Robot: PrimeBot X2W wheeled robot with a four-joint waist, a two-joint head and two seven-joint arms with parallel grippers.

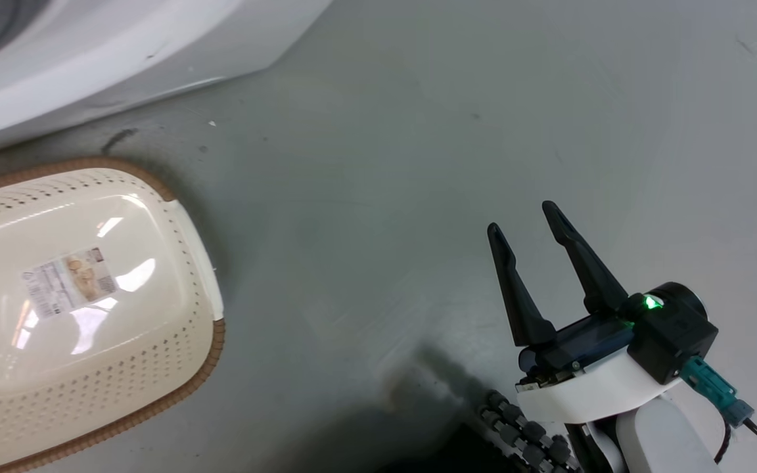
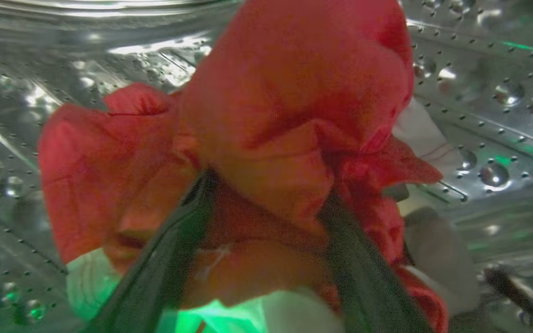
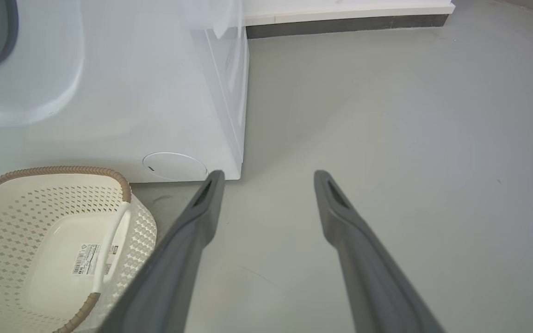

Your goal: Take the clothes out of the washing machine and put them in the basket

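Inside the perforated steel drum (image 2: 479, 115) of the washing machine (image 1: 89, 59), bunched red clothes (image 2: 294, 83) with some white trim lie right in front of my left gripper (image 2: 269, 187). Its two fingers stand wide apart, the tips pushed into the fabric, and red cloth bulges between them. The cream basket (image 1: 155, 368) with a brown rim stands on the floor before the washing machine (image 3: 132, 92), with a label sticker on its bottom and no clothes in it. My right gripper (image 1: 522, 216) hangs open over bare floor to the right of the basket (image 3: 40, 203), its fingers (image 3: 340, 217) holding nothing.
Grey floor (image 1: 418, 164) stretches to the right of the machine and basket. A pale wall base with a dark skirting strip (image 3: 350, 23) runs along the far end. A round service cover (image 3: 174, 165) sits low on the machine's front.
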